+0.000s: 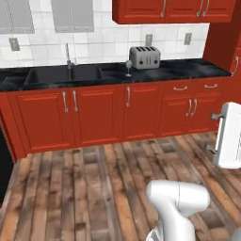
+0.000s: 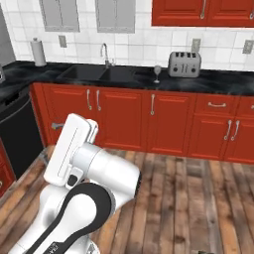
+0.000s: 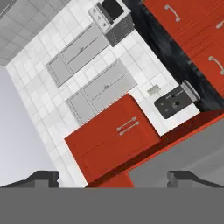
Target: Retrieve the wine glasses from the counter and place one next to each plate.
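wine glass [image 1: 128, 68] upright on counter [image 1: 188, 69], just left of toaster [image 1: 144, 57] | pincer [image 3: 113, 177] apart, empty, far off | risk: reach clips toaster or tips the thin-stemmed glass

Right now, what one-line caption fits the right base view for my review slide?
A single wine glass stands on the black counter between sink and silver toaster, with the robot across the wooden floor.
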Controlling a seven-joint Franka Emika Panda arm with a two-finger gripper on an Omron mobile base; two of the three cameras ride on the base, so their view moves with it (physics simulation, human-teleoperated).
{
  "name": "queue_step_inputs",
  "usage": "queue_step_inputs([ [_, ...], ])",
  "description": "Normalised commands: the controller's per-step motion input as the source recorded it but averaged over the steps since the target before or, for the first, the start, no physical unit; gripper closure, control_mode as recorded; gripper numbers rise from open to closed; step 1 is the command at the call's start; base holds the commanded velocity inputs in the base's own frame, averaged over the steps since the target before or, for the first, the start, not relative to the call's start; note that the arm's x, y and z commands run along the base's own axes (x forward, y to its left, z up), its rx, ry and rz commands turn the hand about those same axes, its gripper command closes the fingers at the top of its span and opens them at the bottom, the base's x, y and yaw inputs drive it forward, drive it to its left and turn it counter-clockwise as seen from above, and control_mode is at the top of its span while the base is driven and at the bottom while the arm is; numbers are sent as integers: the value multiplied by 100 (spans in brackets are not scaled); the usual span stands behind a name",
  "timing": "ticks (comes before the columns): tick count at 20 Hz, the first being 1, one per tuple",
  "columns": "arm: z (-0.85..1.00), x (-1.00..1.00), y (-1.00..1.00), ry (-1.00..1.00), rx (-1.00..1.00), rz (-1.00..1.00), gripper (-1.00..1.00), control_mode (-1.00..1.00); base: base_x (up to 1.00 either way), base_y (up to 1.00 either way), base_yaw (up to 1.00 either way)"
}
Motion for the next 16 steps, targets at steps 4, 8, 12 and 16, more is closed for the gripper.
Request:
queue_step_inputs([
  [4, 0, 0, 0, 0, 0, 0, -100, 100, 100, 2, 0],
  [8, 0, 0, 0, 0, 0, 0, -100, 100, 100, -23, -1],
  [12, 0, 0, 0, 0, 0, 0, -100, 100, 100, 2, -3],
  [16, 0, 0, 0, 0, 0, 0, -100, 100, 94, 45, 0],
])
